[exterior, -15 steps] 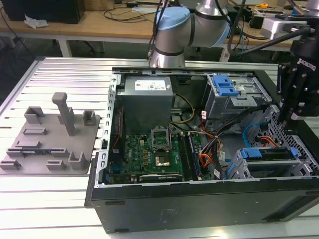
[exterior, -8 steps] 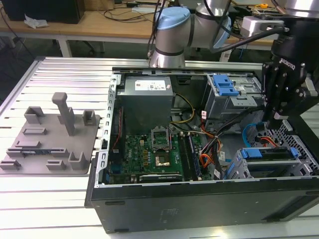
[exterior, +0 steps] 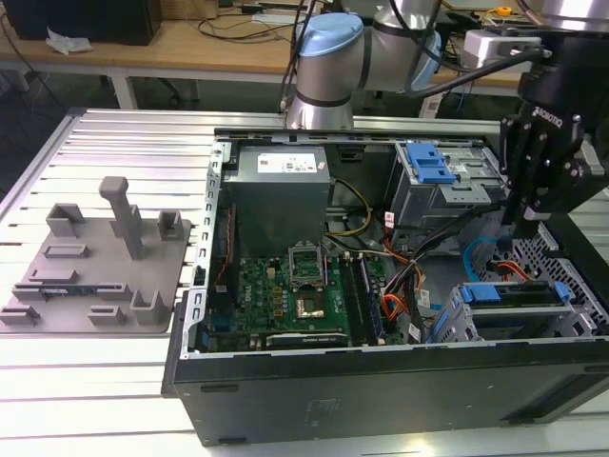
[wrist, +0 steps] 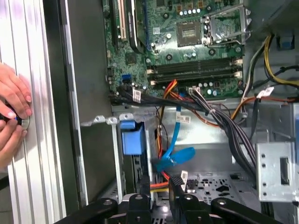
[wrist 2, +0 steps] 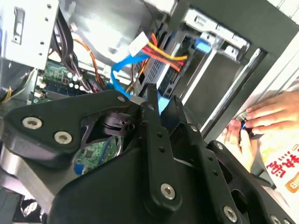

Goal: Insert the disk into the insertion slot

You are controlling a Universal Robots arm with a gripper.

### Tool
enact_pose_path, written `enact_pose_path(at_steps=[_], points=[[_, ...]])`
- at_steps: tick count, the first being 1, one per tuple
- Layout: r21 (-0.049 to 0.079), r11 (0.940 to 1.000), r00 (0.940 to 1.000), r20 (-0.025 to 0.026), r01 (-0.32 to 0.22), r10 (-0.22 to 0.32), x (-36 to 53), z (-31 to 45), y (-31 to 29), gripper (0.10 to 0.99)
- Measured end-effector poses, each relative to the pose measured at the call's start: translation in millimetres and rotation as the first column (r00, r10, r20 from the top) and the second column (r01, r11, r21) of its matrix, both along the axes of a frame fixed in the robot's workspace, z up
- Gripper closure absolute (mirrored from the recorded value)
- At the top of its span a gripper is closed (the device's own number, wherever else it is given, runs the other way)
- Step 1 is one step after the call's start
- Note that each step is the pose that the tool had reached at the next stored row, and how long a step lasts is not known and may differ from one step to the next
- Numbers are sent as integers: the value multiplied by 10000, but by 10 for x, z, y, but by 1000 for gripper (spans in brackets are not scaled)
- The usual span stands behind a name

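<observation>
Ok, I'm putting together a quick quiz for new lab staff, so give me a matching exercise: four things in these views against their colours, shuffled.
Things:
1. motherboard
2. gripper
3. flat data cable
4. fixture plate, outside the case

Colours:
A. blue
B. grey
C. green
D. black

Pairs: 1-C; 2-D; 3-A; 4-B

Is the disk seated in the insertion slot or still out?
In. The disk with its blue carrier sits inside the insertion slot in the exterior view, while the gripper hangs above it.
</observation>
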State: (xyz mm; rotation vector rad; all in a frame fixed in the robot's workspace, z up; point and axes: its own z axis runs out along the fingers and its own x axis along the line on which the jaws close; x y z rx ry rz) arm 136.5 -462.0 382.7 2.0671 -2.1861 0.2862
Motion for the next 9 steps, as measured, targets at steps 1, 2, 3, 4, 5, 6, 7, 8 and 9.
enact_pose_path(at_steps=[1,2,3,4,5,6,7,8,9], points=[[-18,10000,10000,1,0,0,-1,0,4,784],[-27,10000,10000,26,-2,2,-12,0,6,784],[-56,10000,10000,87,-7,8,-23,-3,6,784],[-104,9999,9999,161,-13,14,-34,-4,7,784],[-142,9999,9998,210,-18,21,-42,-5,7,784],[-252,9997,9996,293,-30,37,-67,-6,7,784],[-354,9994,9995,300,-43,53,-93,-7,7,784],[-442,9990,9995,299,-65,78,-123,-10,7,784],[-551,9984,9995,299,-97,114,-168,-17,6,784]])
